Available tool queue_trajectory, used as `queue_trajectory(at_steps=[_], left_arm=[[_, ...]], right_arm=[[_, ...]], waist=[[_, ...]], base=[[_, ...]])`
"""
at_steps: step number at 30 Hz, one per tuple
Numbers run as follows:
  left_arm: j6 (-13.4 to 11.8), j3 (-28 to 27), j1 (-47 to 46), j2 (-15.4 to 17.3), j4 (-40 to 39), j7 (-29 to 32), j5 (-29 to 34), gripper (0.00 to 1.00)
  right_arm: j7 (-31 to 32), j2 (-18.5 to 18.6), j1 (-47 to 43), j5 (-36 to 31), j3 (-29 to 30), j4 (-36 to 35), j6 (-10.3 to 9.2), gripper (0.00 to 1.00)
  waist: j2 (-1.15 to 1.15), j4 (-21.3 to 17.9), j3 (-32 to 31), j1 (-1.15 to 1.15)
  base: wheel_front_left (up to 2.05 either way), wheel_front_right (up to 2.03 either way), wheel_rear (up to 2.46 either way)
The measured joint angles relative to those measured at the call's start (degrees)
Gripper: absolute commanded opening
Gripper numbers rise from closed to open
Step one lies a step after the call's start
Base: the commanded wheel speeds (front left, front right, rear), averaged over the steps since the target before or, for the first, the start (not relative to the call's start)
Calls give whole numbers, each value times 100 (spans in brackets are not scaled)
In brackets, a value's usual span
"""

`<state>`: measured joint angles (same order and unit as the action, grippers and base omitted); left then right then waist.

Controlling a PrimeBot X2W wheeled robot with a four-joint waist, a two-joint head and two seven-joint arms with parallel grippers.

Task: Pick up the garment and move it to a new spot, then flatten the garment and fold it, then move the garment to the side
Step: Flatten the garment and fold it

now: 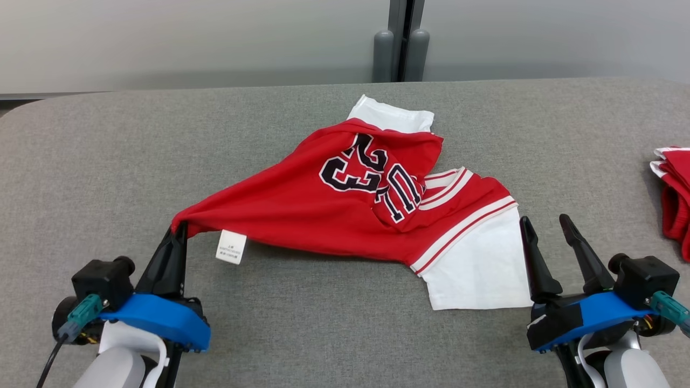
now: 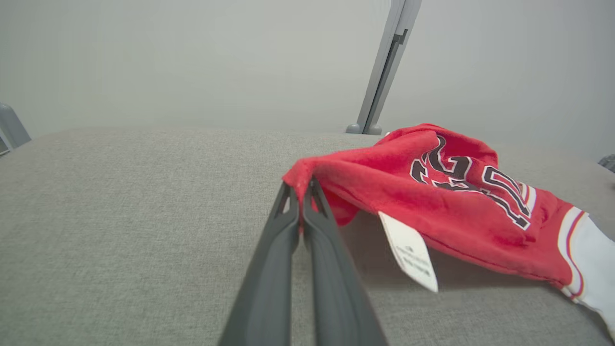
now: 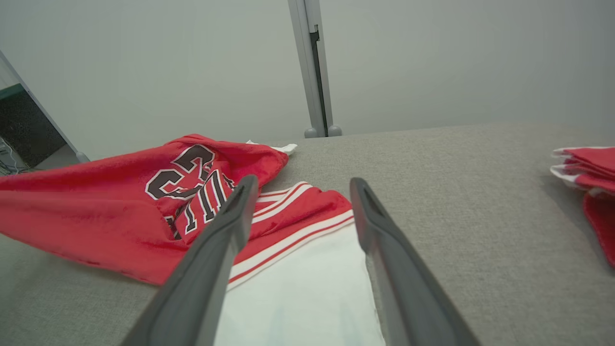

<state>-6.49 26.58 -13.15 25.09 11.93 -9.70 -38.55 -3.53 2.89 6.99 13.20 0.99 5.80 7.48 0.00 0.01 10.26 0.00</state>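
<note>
Grey cloth-topped table [image 1: 108,161], pale wall behind w/ a grey post [image 1: 401,48] at the far edge. Red shirt [image 1: 302,215] w/ white sleeves lies crumpled mid-table, top part flopped over itself so the number print is creased. Its near-left corner is raised off the surface, drawn to a point.

L gripper [image 1: 179,230]: fingers pressed together, pinching that red corner right at the tips. Left wrist cam agrees, just a small nip of fabric between them. White care label [image 1: 231,247] dangles just beside the pinch.

R gripper [image 1: 545,223]: fingers spread wide, nothing in them, at the near-right edge of the white sleeve [image 1: 480,275]. The tips are up clear of the cloth.

My worries from here:
- Thin bite on L. If I lift or pull fast, the weight of the rest plus drag on the rough table cover could tug the corner out
- A one-handed pull would prob string the shirt into a rope, so more flattening work. I want R on it first
- R going down and closing there may take the sleeve only, or sleeve plus table cover
- 2nd red pile [image 1: 674,199] sits at the far right edge. If I carry the shirt that way, the two could tangle or get mixed
- The flopped-over top may hold its crease once laid down, & the label could get trapped in a fold
</note>
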Motion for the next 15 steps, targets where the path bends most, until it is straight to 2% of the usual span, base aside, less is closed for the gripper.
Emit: queue_trajectory(at_steps=[5, 10, 11, 12, 13, 15], left_arm=[[-240, 54, 431, 216, -478, 214, 80, 0], [-272, 174, 614, 261, -360, 404, 71, 0], [-257, 209, 619, 264, -234, 427, 73, 6], [-243, 235, 619, 260, -81, 458, 73, 77], [-204, 263, 614, 249, 98, 468, 70, 100], [-197, 294, 588, 204, 408, 501, 60, 100]], right_arm=[[0, 0, 5, -1, 65, 7, 0, 100], [0, 0, 5, 0, 81, 4, 0, 100], [1, 0, 7, 0, 75, 4, 0, 100], [7, 0, 11, 1, 63, 4, 0, 100], [25, 0, 16, 5, 45, 5, 0, 100], [43, 0, 21, 7, 13, 14, 0, 100]], waist=[[0, -30, 3, 0], [0, -36, 14, 0], [0, -36, 17, 0], [0, -39, 20, 0], [0, -46, 24, 0], [0, -66, 18, 0]], base=[[0, 0, 0], [0, 0, 0], [0, 0, 0], [0, 0, 0], [0, 0, 0], [0, 0, 0]])
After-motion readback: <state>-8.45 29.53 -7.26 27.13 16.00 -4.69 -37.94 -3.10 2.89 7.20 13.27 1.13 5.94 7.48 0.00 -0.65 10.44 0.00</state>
